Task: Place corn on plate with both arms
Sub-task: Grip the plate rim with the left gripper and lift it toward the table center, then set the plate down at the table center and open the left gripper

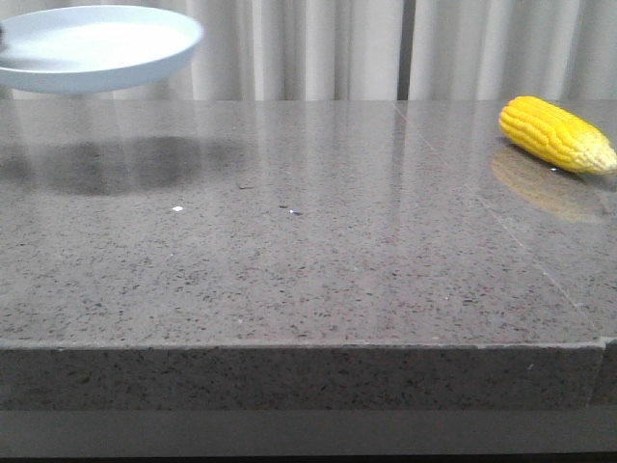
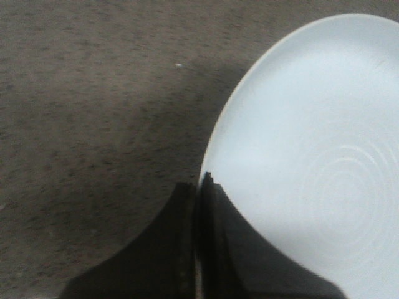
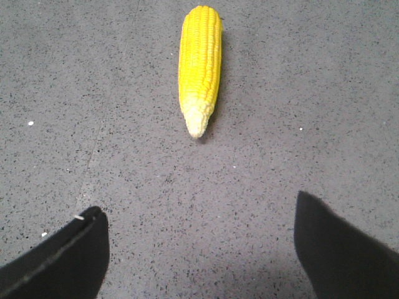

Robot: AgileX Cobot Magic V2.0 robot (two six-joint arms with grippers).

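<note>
**Plate aloft at left, corn waiting at right**

At ten o'clock in the front view, the left claw (image 2: 198, 243) pinches the rim of the plate (image 1: 92, 43), holding it above the tabletop (image 1: 308, 260). At two o'clock the corn (image 1: 556, 134) lies flat on the tabletop. The right claw (image 3: 198, 249) hovers over the tabletop, spread wide, the cob's pale tip pointing toward it.
</note>
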